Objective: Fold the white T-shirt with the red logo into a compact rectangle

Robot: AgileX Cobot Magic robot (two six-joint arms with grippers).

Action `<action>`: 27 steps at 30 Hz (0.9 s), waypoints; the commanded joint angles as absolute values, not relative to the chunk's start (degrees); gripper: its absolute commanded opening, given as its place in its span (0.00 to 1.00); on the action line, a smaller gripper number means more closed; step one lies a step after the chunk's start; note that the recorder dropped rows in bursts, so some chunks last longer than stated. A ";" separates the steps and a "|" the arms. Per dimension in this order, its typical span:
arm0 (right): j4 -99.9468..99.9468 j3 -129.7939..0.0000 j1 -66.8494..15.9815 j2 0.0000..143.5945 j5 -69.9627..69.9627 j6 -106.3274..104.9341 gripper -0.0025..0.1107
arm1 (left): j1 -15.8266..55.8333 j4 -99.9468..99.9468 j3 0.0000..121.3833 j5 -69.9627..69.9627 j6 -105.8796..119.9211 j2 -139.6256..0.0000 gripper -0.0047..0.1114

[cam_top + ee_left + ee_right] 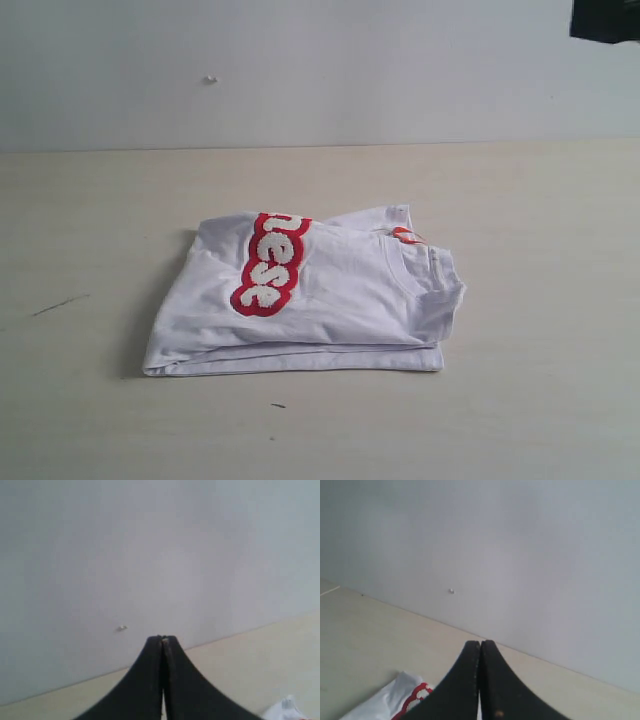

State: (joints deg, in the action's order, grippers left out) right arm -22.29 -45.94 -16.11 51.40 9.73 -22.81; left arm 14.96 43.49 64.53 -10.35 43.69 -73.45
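**Folded and left alone:** The left gripper (163, 640), clenched on nothing, hangs raised off the table (100, 220) and faces the bare wall (300, 70). At the table's middle lies the T-shirt (330, 300), folded into a stacked, roughly rectangular bundle. The logo (270, 265) runs across its left half, cut off at the back fold so that only its last letters show. The collar (425, 275) and orange tag (403, 236) sit at the right end. The right gripper (480, 642), likewise clenched and empty, hovers clear of the cloth. The folding looks all but finished. At most, the uneven back layer near the orange tag and the splayed left edge might want squaring. Neither gripper touches the T-shirt.
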 commanded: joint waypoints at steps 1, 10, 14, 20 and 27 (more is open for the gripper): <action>-21.97 -44.37 -16.18 46.75 6.97 -22.33 0.02 | 15.37 44.42 60.79 -5.14 43.15 -68.64 0.04; -22.07 -41.50 -16.18 39.16 5.13 -22.24 0.02 | 15.37 44.42 55.80 -3.73 43.15 -58.40 0.04; -22.20 -39.42 -16.18 35.78 3.32 -22.24 0.02 | 15.37 44.55 53.35 -2.35 43.15 -53.18 0.04; -22.50 -38.03 -16.18 30.79 3.35 -20.86 0.02 | 15.37 45.42 49.63 -1.36 42.32 -45.19 0.04; -22.50 -34.64 -16.18 23.26 -0.71 -19.30 0.02 | 15.37 45.51 45.55 0.00 41.34 -35.57 0.04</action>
State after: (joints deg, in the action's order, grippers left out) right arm -22.43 -36.02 -16.11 26.16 1.58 -20.30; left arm 14.96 44.97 46.59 -1.20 41.98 -38.95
